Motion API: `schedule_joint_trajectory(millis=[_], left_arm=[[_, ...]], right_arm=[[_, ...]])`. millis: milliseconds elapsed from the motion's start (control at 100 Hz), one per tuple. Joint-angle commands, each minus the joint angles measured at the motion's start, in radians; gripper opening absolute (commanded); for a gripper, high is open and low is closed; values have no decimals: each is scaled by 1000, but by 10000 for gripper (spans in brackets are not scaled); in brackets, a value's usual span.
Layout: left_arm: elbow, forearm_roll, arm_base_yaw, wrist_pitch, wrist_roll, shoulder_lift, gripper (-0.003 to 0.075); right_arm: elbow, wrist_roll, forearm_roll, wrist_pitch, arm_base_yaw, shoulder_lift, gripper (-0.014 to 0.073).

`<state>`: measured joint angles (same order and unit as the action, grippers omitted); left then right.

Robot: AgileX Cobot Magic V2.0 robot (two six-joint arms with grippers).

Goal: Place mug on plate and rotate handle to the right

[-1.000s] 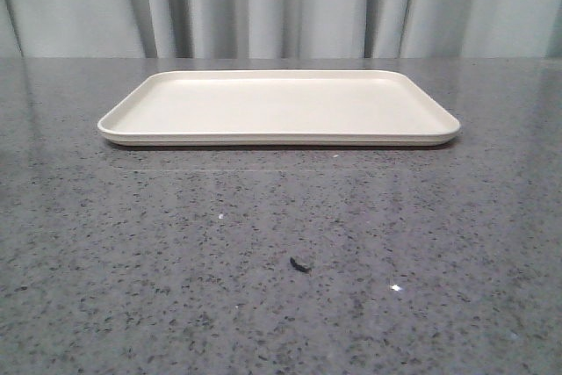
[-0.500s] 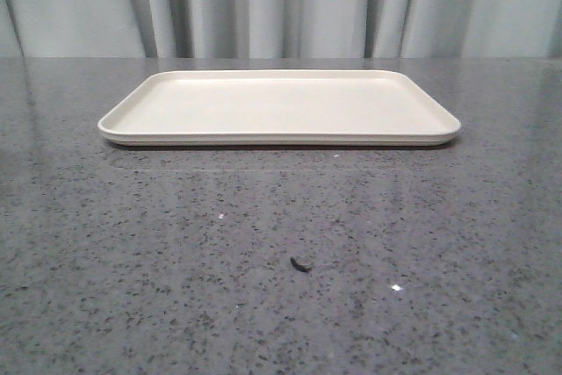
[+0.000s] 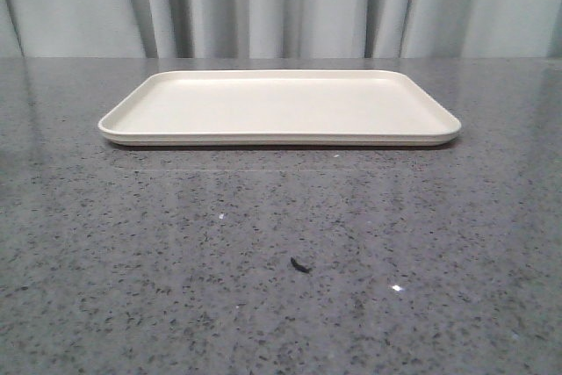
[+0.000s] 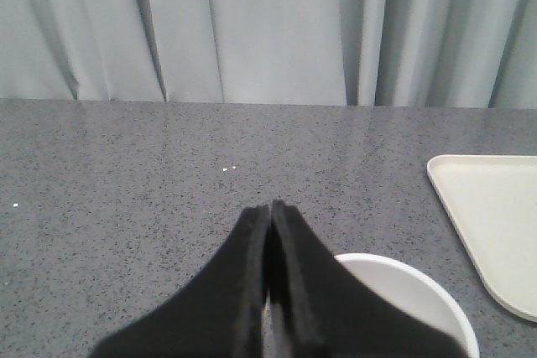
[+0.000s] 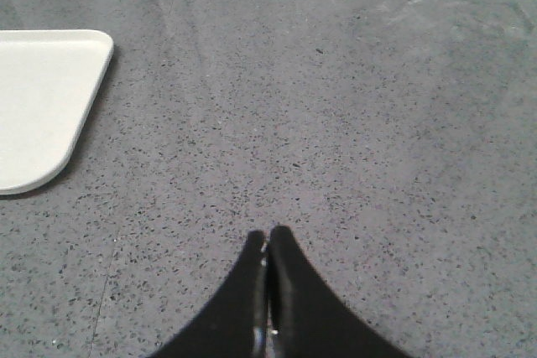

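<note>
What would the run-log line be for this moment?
plate: bare | mug: on table under left gripper, off plate | left: shut, holding nothing | right gripper: shut, holding nothing | handle: unseen

- No text, label, brand, number or sign can be read in any of the views.
- The plate (image 3: 279, 104) has a plain cream surface with no marking on it.
- The visible part of the mug (image 4: 417, 295) is its plain white rim, with no print in sight.
- The speckled grey worktop (image 3: 281, 243) carries no lettering.
- The black fingers of the left pincer (image 4: 270, 215) and the right pincer (image 5: 268, 241) bear no legible mark.
</note>
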<state>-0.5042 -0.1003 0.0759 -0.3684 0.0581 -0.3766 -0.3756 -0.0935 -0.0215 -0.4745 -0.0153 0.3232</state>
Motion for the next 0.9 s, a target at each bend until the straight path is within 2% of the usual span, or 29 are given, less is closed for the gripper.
schedule_joint_trajectory(millis=[0, 150, 200, 270, 390, 480, 600, 890], left_arm=[[-37, -14, -4, 95, 0, -21, -19], [-37, -13, -4, 113, 0, -54, -17], [-37, -13, -4, 108, 0, -69, 6], [-37, -21, -4, 98, -2, -91, 108], [-49, -57, -2, 65, -36, -126, 358], [-94, -57, -2, -25, -50, -170, 447], [-184, -57, -2, -153, -120, -243, 453], [-414, -57, -2, -459, -126, -491, 443]], right_arm=[[-36, 2, 1, 64, 0, 16, -61], [-36, 2, 1, 56, 0, 16, -61], [-36, 2, 1, 56, 0, 16, -61], [-36, 2, 1, 56, 0, 16, -61], [-36, 2, 1, 56, 0, 16, -61], [-36, 2, 1, 56, 0, 16, -61], [-36, 2, 1, 57, 0, 16, -61], [-36, 2, 1, 63, 0, 16, -61]])
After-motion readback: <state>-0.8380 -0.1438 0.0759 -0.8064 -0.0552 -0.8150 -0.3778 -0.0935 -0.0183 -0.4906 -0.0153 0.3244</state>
